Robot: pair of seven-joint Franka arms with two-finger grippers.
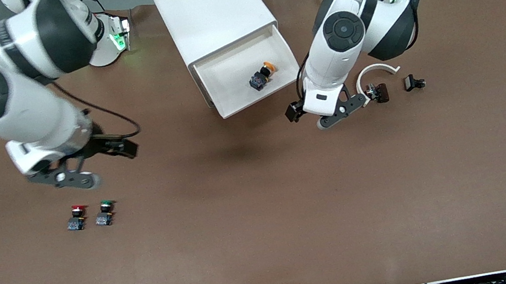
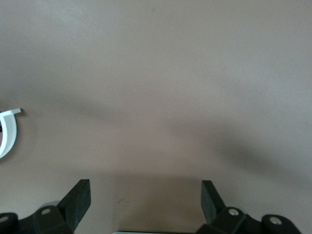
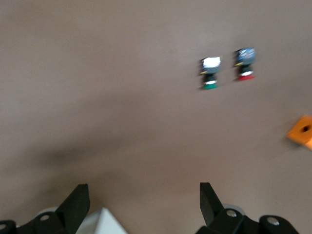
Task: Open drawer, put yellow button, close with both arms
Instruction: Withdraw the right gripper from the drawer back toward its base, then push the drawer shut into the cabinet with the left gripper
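The drawer (image 1: 250, 78) stands pulled out of the white cabinet (image 1: 210, 8), and the yellow button (image 1: 262, 76) lies inside it on its side, cap toward the cabinet. So the drop looks done, and only the closing is left. That explains the arms: neither carries anything.

The left gripper (image 1: 325, 114) hangs at mid height over the bare table (image 1: 268, 232), at about four o'clock from the drawer's open corner, fingers (image 2: 78, 197) spread wide, forearm angled down.

The right gripper (image 1: 78, 174) hovers over the table at eight o'clock from the drawer, also wide and empty, high above and to one side of the red button (image 1: 76, 217) and green button (image 1: 104, 212). Its wrist view also catches an orange cube (image 3: 301, 130). A white curved piece (image 1: 375, 71) lies beside the left gripper. Both arms flank the drawer, well placed, I'd judge, to push its front.
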